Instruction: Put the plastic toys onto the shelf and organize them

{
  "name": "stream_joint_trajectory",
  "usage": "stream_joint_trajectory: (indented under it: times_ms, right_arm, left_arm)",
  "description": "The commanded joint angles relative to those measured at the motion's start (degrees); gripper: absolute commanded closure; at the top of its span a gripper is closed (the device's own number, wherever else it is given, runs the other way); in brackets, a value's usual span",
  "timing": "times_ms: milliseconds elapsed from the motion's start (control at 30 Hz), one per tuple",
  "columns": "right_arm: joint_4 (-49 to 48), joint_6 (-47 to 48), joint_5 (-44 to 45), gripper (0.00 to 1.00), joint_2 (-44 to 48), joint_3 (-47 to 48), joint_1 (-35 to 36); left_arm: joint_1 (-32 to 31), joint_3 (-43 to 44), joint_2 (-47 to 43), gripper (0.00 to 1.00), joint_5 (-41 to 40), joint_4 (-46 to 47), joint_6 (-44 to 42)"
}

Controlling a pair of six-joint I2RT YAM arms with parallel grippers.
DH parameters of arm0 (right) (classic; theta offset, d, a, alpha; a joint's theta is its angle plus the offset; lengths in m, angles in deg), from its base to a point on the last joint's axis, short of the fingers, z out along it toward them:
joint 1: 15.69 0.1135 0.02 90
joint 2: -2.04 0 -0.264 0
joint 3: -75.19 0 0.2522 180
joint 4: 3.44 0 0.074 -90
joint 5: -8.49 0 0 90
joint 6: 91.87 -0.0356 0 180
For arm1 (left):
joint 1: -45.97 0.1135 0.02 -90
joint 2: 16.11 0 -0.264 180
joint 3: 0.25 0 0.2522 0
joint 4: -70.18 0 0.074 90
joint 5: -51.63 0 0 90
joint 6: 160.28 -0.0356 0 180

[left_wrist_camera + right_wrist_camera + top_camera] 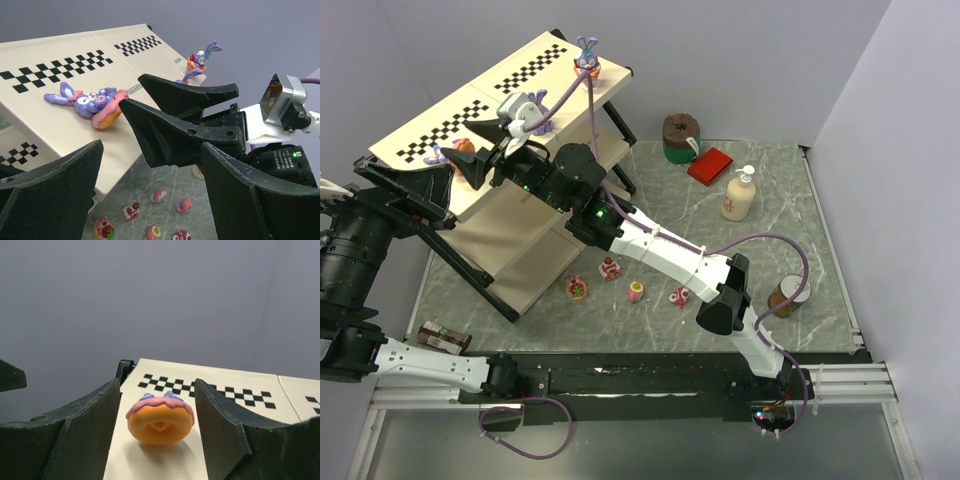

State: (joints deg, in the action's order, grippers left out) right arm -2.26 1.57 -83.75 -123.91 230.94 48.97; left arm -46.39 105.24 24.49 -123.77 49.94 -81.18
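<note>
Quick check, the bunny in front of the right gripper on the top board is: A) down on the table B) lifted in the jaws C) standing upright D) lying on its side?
D: the bunny lies flat on the shelf top board, orange base toward the open right gripper.

- Top board of the shelf (520, 85): another bunny between the lying bunny (87, 102) and the upright bunny (587, 58) at the far corner.
- Right gripper (156, 390) straddles the lying bunny's orange base, with a gap on each side.
- Right arm (660, 255) crosses diagonally in front of the lower tiers.
- Six small toys (636, 291) lie by the shelf foot; open table lies between them and the pump bottle (740, 195).
</note>
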Motion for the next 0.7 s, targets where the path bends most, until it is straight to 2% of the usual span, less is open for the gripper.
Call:
stream_joint_trajectory:
  times_ms: [0, 100, 133, 267, 400, 533, 667]
  right_arm:
    - [-6.9, 0.2, -0.4, 0.33, 3.6, -3.5, -0.4]
    - [-10.7, 1.8, 0.0, 0.31, 8.3, -9.8, -0.3]
    - [-11.1, 2.4, 0.0, 0.30, 9.1, -11.4, -0.2]
    - [-13.2, 4.5, -1.3, 0.27, 15.0, -16.3, -0.2]
    - [-15.4, 6.3, -1.9, 0.21, 20.1, -21.5, 0.2]
    - [-17.8, 7.8, -1.4, 0.17, 25.8, -29.7, 0.1]
    - [-18.3, 12.1, 2.1, 0.15, 34.2, -39.7, 0.1]
  left_arm:
    - [-0.4, -0.1, 0.6, 0.16, -6.0, 2.6, -3.6]
    - [-0.4, -0.1, 2.7, 0.15, -2.5, 7.9, -9.4]
    - [-0.5, -0.1, 3.8, 0.15, -0.4, 12.9, -13.7]
    - [-0.4, 0.9, 7.0, 0.14, 4.5, 23.2, -24.7]
    - [-0.4, 5.7, 12.9, 0.12, 8.5, 25.0, -30.4]
    - [-0.4, 10.1, 20.7, 0.09, 12.1, 28.2, -39.8]
    - [0.8, 19.2, 27.3, 0.07, 15.8, 23.0, -41.0]
